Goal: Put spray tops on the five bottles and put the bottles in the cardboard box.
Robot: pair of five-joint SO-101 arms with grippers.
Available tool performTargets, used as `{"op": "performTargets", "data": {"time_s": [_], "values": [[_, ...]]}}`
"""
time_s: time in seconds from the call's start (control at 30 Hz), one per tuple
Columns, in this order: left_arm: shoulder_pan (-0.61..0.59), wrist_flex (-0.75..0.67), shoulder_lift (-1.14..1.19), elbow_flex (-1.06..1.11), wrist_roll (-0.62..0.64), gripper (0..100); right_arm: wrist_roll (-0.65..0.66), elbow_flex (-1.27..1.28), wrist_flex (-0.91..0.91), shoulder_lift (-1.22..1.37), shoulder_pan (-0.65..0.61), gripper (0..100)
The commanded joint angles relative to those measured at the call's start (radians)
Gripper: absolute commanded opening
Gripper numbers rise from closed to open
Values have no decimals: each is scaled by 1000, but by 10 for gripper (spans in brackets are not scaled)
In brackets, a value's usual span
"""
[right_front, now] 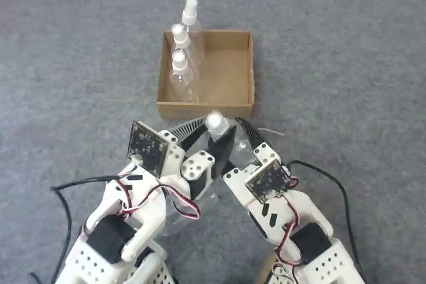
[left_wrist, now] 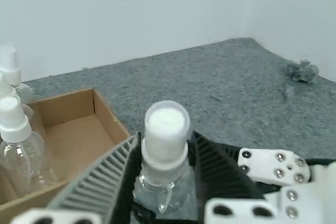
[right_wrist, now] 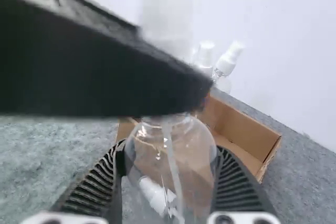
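While the right pincer [right_wrist: 169, 163] clasps the clear, round-shouldered bottle [right_wrist: 157, 148], left pincer [left_wrist: 165, 148] clenched on its white spray top [left_wrist: 166, 124].

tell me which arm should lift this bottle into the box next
Right, likely. The right gripper clasps the bottle around its body, so it can carry it to the cardboard box. The left gripper only pinches the spray top.

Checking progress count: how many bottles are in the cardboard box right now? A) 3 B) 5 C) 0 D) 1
A: three topped bottles stand in a row in the cardboard box; a fourth bottle is outside it, held by the left gripper and right gripper.
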Motion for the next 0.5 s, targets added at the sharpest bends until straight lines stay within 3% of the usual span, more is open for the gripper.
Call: {"op": "performTargets", "data": {"time_s": [0.0, 0.47], "values": [[3, 12, -3, -4, -5, 192, 15, 23, -19, -18, -10, 76], [3, 37, -3, -58, -9, 196, 15, 25, -18, -8, -8, 76]]}}
